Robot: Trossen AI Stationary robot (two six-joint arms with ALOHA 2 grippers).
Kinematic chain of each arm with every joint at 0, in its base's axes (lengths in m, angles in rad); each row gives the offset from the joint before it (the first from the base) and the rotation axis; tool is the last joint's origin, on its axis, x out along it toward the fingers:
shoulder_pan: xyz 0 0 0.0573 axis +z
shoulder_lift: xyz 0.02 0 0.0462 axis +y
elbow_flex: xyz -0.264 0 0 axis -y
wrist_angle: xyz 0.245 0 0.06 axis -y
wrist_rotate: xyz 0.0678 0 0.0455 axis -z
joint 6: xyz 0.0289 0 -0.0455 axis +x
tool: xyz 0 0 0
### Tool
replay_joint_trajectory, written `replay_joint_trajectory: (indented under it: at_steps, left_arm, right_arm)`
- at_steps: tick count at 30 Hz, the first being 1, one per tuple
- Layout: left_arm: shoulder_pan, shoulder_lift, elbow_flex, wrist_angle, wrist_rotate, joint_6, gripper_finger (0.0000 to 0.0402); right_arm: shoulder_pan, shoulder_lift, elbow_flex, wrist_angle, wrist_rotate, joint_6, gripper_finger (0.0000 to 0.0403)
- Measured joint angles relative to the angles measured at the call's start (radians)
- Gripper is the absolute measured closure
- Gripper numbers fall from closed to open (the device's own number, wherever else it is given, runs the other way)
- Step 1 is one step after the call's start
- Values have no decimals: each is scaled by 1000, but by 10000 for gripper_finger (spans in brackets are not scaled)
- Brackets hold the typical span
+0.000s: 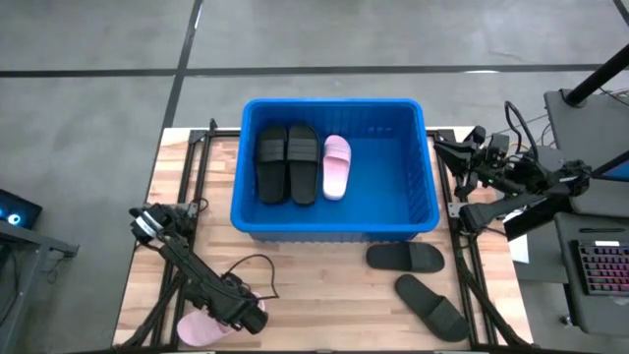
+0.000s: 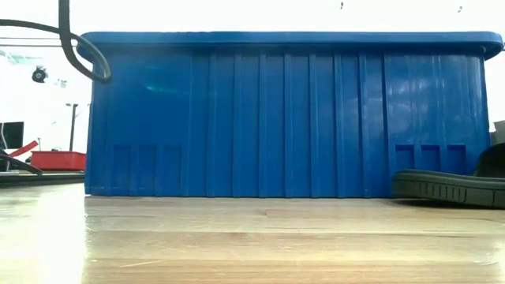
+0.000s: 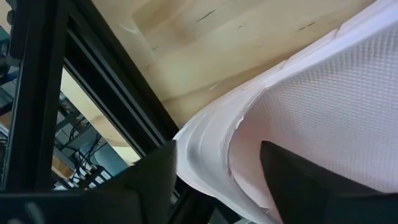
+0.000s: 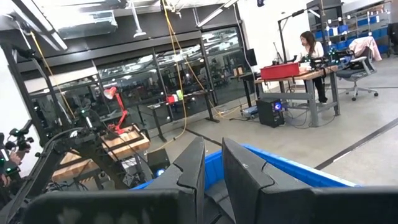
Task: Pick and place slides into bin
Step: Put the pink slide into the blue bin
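Left gripper [image 1: 234, 321] sits at the table's near-left corner, over the pink sandal [image 1: 201, 330] there; its fingers [image 3: 298, 180] straddle the sandal's pale edge, one each side, jaws part open, can't tell if they are gripping yet. Sandal surface is fine waffle-textured foam with a smooth raised lip [image 3: 205, 155]. Black frame rail [image 3: 93, 99] runs right beside the gripper, wood table [image 1: 324, 295] under it. Blue bin [image 1: 334, 228] is well ahead and to the right of that gripper: ribbed plastic walls, rimmed top, rectangular. Inside it: two black sandals [image 1: 287, 162] side by side, a second pink sandal [image 1: 336, 165] just beside them. Two more black sandals lie outside the bin near its front-right corner, one [image 1: 406, 258] close to the wall, one [image 1: 432, 307] nearer the table edge, angled; the low view shows a ridged black sole [image 2: 450, 188]. Right gripper [image 4: 211, 168] waits off the bin's right side, fingers nearly together, holding nothing. No readable labels. A person [image 4: 311, 53] stands at a bench far behind.
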State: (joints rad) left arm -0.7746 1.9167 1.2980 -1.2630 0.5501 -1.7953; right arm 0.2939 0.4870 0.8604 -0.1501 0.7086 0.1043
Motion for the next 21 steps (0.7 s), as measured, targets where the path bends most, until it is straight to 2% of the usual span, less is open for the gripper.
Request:
replay_joint_trajectory:
  at_steps: [12,18,21]
  left_arm:
    - [-18,-4,0,-21,-93,28,381]
    - [-28,-22,0,-9,-121,54,397]
    - [-28,-61,0,8,-212,52,399]
  right_arm:
    - [0,0,0,0,0,-2,355]
    - [0,0,0,0,0,-1,355]
    - [0,0,0,0,0,-1,355]
